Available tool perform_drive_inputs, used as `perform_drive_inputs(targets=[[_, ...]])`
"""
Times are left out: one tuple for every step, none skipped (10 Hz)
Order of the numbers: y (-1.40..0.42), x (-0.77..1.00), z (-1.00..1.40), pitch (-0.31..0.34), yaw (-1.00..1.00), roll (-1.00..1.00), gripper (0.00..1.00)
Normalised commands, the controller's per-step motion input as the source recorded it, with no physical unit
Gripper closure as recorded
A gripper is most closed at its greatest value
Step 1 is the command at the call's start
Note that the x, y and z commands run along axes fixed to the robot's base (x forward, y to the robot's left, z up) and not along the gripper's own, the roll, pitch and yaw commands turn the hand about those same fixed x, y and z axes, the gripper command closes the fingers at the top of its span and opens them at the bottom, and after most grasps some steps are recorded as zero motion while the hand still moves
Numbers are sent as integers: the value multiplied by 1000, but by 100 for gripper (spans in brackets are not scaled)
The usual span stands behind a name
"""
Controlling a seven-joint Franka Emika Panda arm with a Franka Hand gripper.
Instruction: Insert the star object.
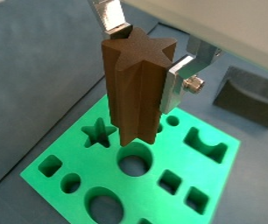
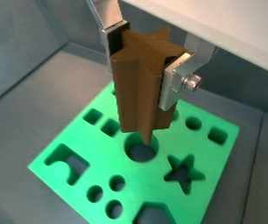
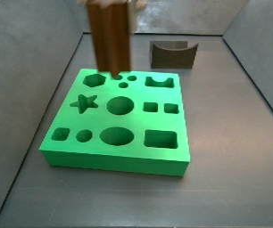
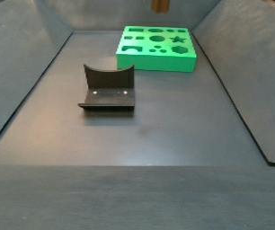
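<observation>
The star object (image 1: 134, 87) is a reddish-brown ridged prism, held upright between the silver fingers of my gripper (image 1: 144, 57). It shows in both wrist views (image 2: 140, 87). It hangs above the green block (image 1: 68, 150), which has several shaped holes. The star hole (image 1: 98, 133) is open and lies beside the prism's lower end; it also shows in a wrist view (image 2: 183, 171) and a side view (image 3: 86, 102). In a side view the prism (image 3: 108, 36) hangs over the far part of the block (image 3: 115, 160). The gripper's body is cut off above.
The dark fixture (image 3: 171, 53) stands on the grey floor behind the block, also seen in a side view (image 4: 108, 90). A round hole (image 1: 134, 160) lies just past the prism's lower end. Grey walls enclose the floor.
</observation>
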Motion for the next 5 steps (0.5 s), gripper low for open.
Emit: perform_drive_inputs(targets=[[49, -774, -640, -229, -286, 114, 100], [17, -763, -600, -171, -323, 117, 100], [0, -380, -437, -120, -206, 14, 100], [0, -57, -389, -60, -80, 0, 100], [0, 0, -323, 0, -60, 0, 100]])
